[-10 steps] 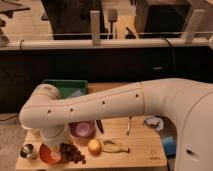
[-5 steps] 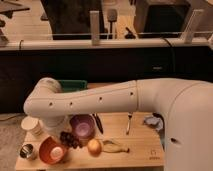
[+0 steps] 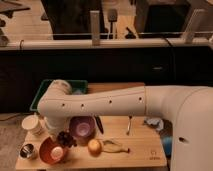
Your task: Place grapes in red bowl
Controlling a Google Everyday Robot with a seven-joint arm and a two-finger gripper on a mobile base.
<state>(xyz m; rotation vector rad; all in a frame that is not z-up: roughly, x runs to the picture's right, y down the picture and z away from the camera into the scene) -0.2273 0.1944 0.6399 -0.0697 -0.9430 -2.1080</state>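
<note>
At the far left of the desk [image 3: 145, 150] we see a small metal cup [image 3: 27, 150], with a pale round container [image 3: 33, 124] just behind it. Next comes the red bowl [image 3: 51, 150], with something pale inside that we cannot identify. The grapes [image 3: 65, 137] sit at the bowl's back right rim, between it and the purple bowl [image 3: 81, 127]; whether they rest on the rim or hang above it we cannot tell. The end effector [image 3: 56, 131] hangs below the white arm's elbow, just above the grapes, and we cannot tell whether it is clamped on them. Behind lies a green tray [image 3: 42, 90]. Further right we find the orange [image 3: 94, 147], then a banana [image 3: 115, 146].
</note>
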